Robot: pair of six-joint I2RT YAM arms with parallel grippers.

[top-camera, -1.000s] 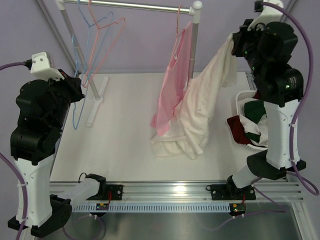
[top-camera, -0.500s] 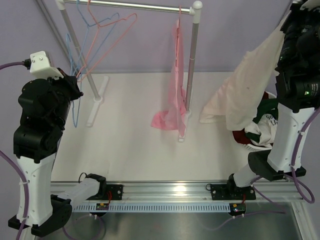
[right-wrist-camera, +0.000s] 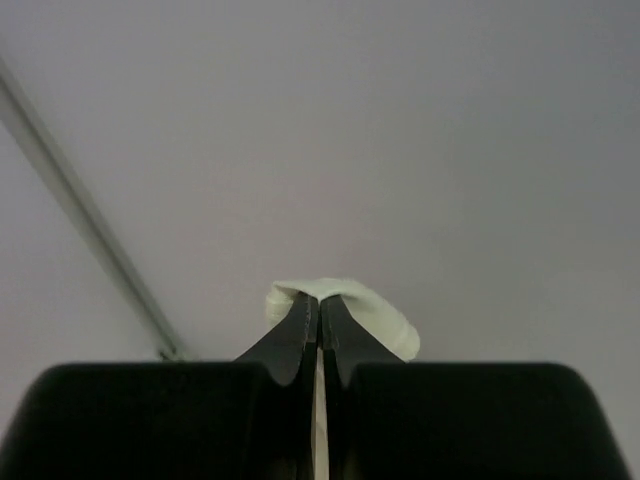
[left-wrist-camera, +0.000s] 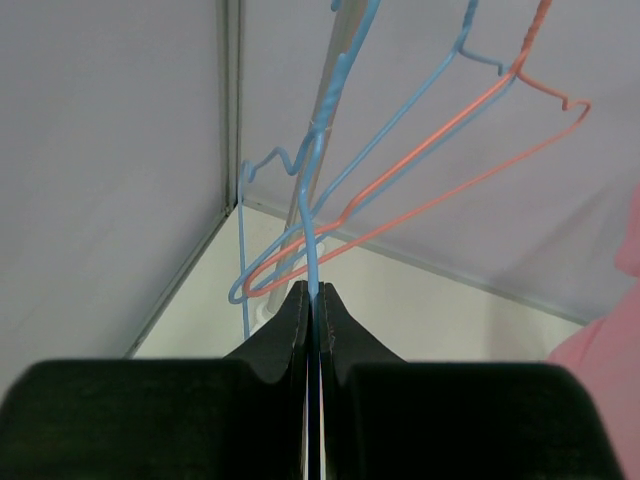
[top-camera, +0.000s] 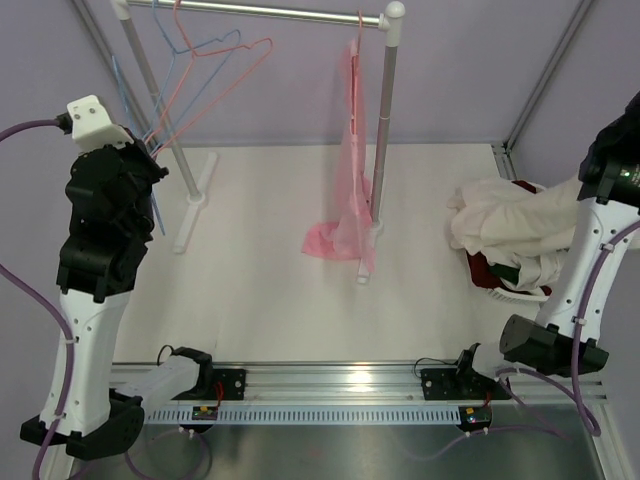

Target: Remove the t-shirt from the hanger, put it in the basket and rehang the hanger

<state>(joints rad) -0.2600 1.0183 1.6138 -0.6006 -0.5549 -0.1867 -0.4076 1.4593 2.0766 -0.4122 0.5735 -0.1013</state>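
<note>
The white t-shirt (top-camera: 500, 220) lies heaped over the basket at the right, off the rack. My right gripper (right-wrist-camera: 320, 305) is shut on a fold of the white t-shirt (right-wrist-camera: 375, 310), high at the right edge; in the top view only its arm shows. A pink t-shirt (top-camera: 350, 160) hangs on a pink hanger from the rail (top-camera: 270, 12), its hem on the table. My left gripper (top-camera: 155, 160) is shut on the wire of a blue hanger (left-wrist-camera: 315, 200) beside the left post.
Empty blue and red hangers (top-camera: 215, 60) hang at the rail's left end. The rack's posts (top-camera: 385, 120) and feet (top-camera: 195, 185) stand on the white table. The basket (top-camera: 490, 278) holds red, green and white clothes.
My right arm has swung right, pulling the white t-shirt away from the rack; it now lies on the basket. The left arm has moved a little with the blue hanger.
</note>
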